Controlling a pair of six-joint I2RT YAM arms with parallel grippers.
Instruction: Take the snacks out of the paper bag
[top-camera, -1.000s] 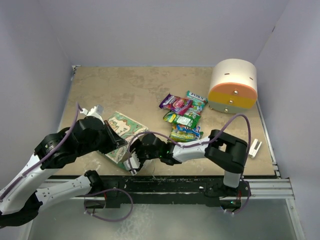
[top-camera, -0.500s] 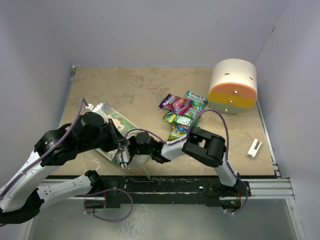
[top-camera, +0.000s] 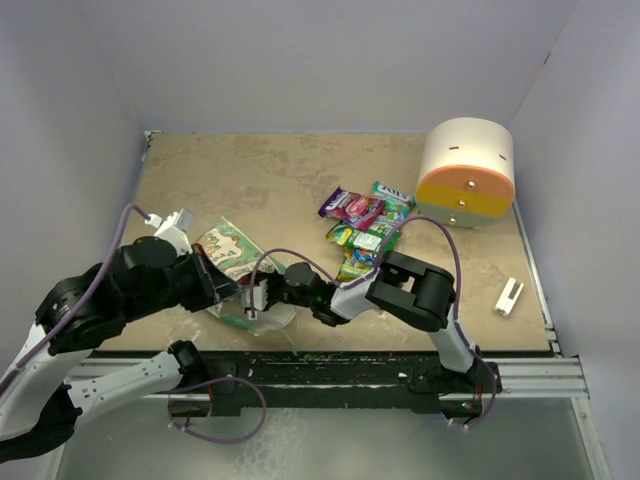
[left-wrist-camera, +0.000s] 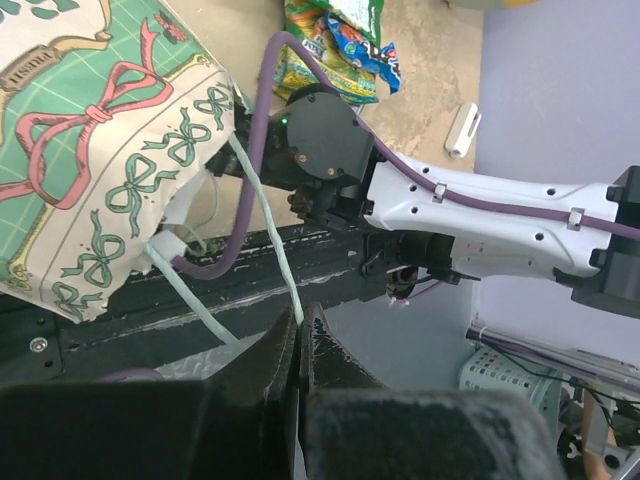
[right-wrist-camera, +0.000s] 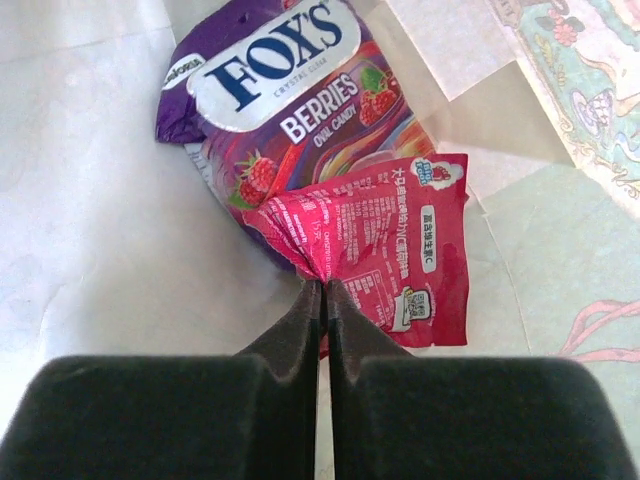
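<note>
- The left gripper (left-wrist-camera: 300, 325) has its fingers pressed together on the thin string handle (left-wrist-camera: 263, 220) of the bag (top-camera: 232, 250). The string runs taut up to the bag's mouth.
- The bag lies tilted at the table's near left edge, patterned side up, its mouth towards the right arm. From above, the left arm covers its near corner.
- The right gripper (right-wrist-camera: 321, 290) is inside the bag and mostly hidden from above. Its fingers are pinched on the near corner of a red packet (right-wrist-camera: 390, 250).
- That packet lies on the bag's white lining and overlaps a purple packet (right-wrist-camera: 270, 80) just beyond it, whose far end is cut off by the frame. Whether more lies deeper inside cannot be told.
- More snacks (top-camera: 366, 232) sit heaped mid-table, overlapping, the lower ones partly covered.
- A white block (top-camera: 509, 294) lies by the right edge.
- The cylinder (top-camera: 466, 172) fills the far right corner.
- Bare table (top-camera: 260, 175) stretches across the far left.
</note>
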